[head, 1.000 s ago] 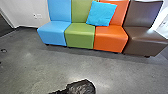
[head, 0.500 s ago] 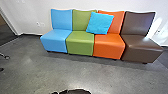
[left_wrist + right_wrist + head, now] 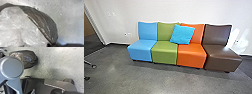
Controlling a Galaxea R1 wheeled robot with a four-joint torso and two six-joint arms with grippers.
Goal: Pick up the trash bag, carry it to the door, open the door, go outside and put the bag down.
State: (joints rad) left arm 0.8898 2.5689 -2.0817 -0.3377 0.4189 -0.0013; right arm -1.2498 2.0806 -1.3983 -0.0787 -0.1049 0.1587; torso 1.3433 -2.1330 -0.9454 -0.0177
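Your left gripper point(image 3: 53, 44) is clenched on the gathered plastic of the trash bag point(image 3: 46, 23) — folds converge at the grip. Locate the bag near the robot's base point(image 3: 37, 85). You cannot tell the right gripper's point(image 3: 57, 91) state — treat as undetermined.

I'm getting a bright head view, with white glare burning on the wall point(image 3: 196, 11) beside the brown chair point(image 3: 216, 35) and a softer sheen across that chair's seat. Dark shadow lies under the row of chairs point(image 3: 165, 53), and the floor point(image 3: 166, 80) carries a pale shine. The wide lens leans the door frame point(image 3: 95, 26) at the left edge. On my left wrist view, white highlights streak the trash bag point(image 3: 47, 27); on my right wrist view, its creases catch bluish light
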